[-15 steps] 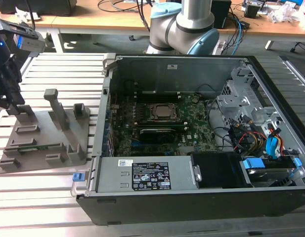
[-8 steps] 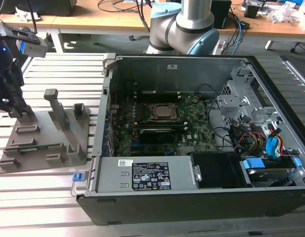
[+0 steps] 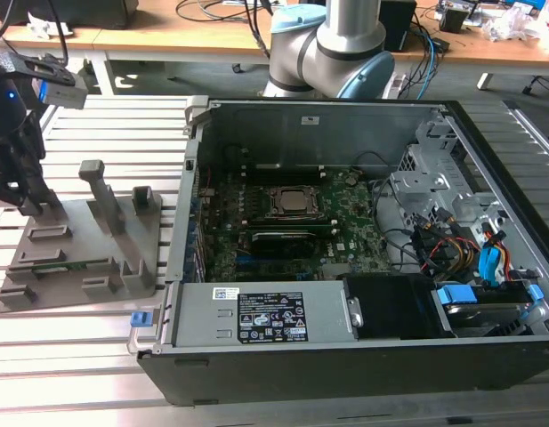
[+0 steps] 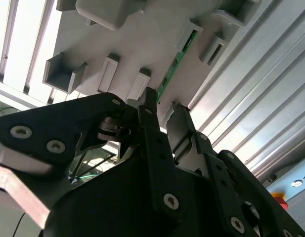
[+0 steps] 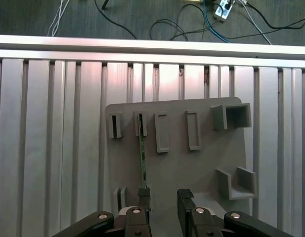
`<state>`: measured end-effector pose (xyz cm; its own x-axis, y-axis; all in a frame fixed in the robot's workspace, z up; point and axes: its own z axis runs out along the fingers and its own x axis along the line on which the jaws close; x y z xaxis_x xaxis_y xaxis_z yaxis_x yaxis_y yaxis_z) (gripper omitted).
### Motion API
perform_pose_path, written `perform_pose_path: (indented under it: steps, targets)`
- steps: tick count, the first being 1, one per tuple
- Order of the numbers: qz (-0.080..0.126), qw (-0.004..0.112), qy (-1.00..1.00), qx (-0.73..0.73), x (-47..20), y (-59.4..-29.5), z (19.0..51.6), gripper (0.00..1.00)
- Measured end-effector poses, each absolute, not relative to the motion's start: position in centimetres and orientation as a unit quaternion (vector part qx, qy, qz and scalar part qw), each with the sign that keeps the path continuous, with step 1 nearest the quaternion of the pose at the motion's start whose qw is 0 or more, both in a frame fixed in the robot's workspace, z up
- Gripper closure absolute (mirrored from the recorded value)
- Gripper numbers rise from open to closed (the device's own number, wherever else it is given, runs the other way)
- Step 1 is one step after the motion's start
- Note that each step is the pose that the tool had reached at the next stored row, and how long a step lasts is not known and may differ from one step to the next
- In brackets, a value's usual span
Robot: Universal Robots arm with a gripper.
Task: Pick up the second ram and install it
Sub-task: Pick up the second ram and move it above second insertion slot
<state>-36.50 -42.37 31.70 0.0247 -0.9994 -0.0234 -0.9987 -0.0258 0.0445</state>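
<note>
Over the holder tray (image 5: 192, 168): pincer (image 5: 163, 196) hung open, empty.
Second ram (image 5: 142, 158): stood edgewise in its slot, ungripped.
Progress: pickup and installation both undone.

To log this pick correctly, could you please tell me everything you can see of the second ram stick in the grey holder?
The second ram is a long, thin green circuit-board stick, seen edge-on in both wrist views. It stands on its long edge in the grey holder tray, held by raised slotted blocks at its ends, not yet lifted. The gripper hangs over one end with its jaws apart. One jaw lines up with the stick, but contact cannot be told.
</note>
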Motion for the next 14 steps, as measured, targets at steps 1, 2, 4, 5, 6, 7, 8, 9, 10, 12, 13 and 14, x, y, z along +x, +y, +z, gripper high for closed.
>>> perform_pose_path:
  steps: [1, 2, 4, 5, 6, 7, 8, 9, 10, 12, 13, 14]
  targets:
    - [-0.024, 0.008, -0.698, 0.716, -36.5, -42.4, 31.6, 0.64]
    - [-0.024, 0.008, -0.698, 0.716, -36.5, -42.4, 31.5, 0.64]
    - [-0.024, 0.008, -0.698, 0.716, -36.5, -42.4, 31.4, 0.64]
    - [-0.024, 0.008, -0.698, 0.716, -36.5, -42.4, 31.3, 0.64]
    - [-0.024, 0.008, -0.698, 0.716, -36.5, -42.4, 31.3, 0.64]
    - [-0.024, 0.008, -0.698, 0.716, -36.5, -42.4, 31.1, 0.64]
    - [-0.024, 0.008, -0.698, 0.716, -36.5, -42.4, 31.0, 0.64]
    - [-0.024, 0.008, -0.698, 0.716, -36.5, -42.4, 30.9, 0.64]
    - [-0.024, 0.008, -0.698, 0.716, -36.5, -42.4, 30.8, 0.64]
    - [-0.024, 0.008, -0.698, 0.716, -36.5, -42.4, 30.4, 0.64]
    - [-0.024, 0.008, -0.698, 0.716, -36.5, -42.4, 30.3, 0.64]
    - [-0.024, 0.008, -0.698, 0.716, -36.5, -42.4, 30.3, 0.64]
